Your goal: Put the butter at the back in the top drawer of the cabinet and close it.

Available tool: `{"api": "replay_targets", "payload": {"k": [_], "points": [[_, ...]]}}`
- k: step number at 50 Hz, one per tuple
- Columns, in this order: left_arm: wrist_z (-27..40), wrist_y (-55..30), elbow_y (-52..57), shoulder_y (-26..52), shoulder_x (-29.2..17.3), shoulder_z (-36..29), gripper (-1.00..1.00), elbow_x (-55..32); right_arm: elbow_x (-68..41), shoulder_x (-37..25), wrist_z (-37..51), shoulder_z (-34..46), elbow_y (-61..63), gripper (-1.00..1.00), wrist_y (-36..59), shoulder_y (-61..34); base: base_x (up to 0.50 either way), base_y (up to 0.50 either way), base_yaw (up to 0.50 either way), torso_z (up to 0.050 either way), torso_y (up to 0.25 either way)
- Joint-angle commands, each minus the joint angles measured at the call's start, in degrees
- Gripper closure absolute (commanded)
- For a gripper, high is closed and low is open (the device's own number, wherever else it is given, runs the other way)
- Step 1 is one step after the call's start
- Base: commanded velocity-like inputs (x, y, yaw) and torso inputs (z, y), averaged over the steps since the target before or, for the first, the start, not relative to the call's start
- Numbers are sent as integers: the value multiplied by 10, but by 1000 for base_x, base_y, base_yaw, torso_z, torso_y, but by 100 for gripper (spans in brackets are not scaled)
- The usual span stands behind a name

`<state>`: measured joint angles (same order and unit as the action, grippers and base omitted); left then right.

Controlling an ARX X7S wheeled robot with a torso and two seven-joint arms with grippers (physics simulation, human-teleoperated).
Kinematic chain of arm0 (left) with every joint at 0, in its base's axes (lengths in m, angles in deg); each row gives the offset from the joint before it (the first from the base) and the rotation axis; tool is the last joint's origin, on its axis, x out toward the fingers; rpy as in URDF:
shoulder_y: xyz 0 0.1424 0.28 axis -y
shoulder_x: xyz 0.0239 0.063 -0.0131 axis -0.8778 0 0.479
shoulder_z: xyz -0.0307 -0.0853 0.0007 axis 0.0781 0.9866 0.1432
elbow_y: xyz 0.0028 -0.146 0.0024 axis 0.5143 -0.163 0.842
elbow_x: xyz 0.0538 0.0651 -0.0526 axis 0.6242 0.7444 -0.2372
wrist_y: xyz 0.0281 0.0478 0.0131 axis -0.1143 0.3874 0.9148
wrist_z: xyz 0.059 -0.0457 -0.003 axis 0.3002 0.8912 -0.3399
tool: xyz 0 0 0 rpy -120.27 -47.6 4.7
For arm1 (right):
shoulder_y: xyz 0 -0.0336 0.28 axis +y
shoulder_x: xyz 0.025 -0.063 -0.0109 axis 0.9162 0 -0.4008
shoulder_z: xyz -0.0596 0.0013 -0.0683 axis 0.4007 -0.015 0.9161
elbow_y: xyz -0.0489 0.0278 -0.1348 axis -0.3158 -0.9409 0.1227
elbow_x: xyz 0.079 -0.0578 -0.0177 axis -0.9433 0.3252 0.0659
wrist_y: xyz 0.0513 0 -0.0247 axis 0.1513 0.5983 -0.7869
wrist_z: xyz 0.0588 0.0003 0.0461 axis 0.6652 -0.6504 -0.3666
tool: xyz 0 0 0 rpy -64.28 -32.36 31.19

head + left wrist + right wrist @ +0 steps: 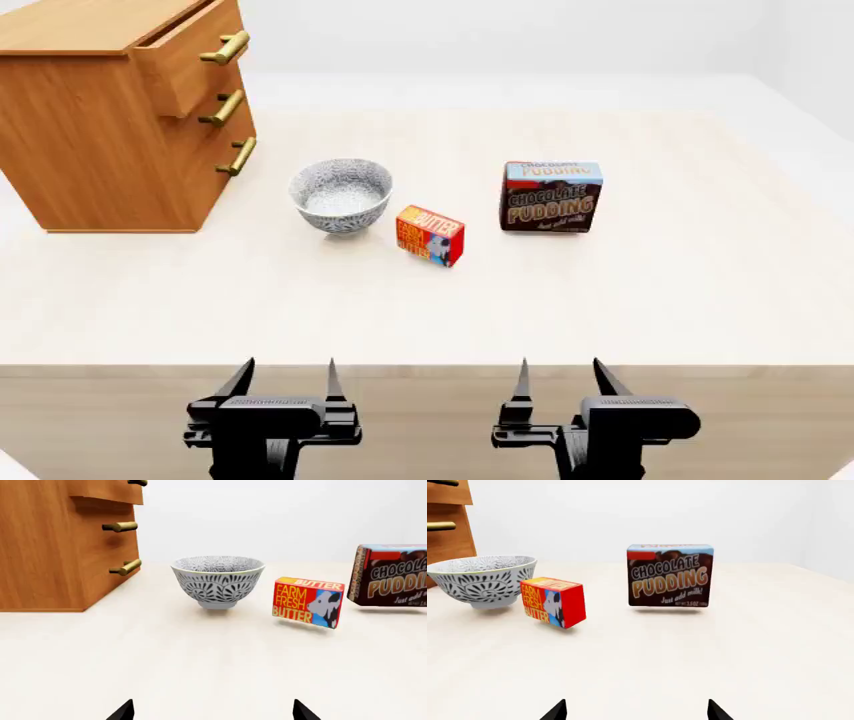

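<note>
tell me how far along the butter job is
Done: the top drawer of the cabinet already stands pulled out a little. In hand: nothing; the left gripper and right gripper are both open and empty at the table's near edge. Left: the butter sits on the table between the bowl and pudding box; it must be picked, placed and the drawer closed.

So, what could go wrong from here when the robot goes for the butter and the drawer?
1. The butter stands close beside the bowl, so an open gripper coming down could bump the bowl.
2. The top drawer looks only partly pulled out; the box may not fit in until it is opened further.
3. Both the left gripper and right gripper are far from everything.
</note>
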<state>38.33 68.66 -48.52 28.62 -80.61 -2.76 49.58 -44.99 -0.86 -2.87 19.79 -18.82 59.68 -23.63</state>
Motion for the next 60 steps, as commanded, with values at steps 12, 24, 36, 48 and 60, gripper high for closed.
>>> {"api": "replay_targets", "payload": {"k": [12,24,36,48,60], "points": [[30,-4,1,2,-27,-32,-100,-26,-44,-26,31,26,-1,-100,22,-9,0,28,0,0,0],[43,-3,0,4,-38,-44,-100,-38,-54,-37,45,39,-2,-100,20,-10,0,500,0,0,0],[52,9,-1,3,-45,-50,-100,-47,-70,-43,56,43,-6,-100,28,-15,0,130,0,0,0],[64,-38,83,-17,-61,-57,-100,-61,-93,-59,74,46,97,-100,102,5,0,0,0,29,0],[75,-154,222,-14,-85,-53,-100,-92,-113,-80,99,54,238,-100,227,9,0,0,0,50,0]]}}
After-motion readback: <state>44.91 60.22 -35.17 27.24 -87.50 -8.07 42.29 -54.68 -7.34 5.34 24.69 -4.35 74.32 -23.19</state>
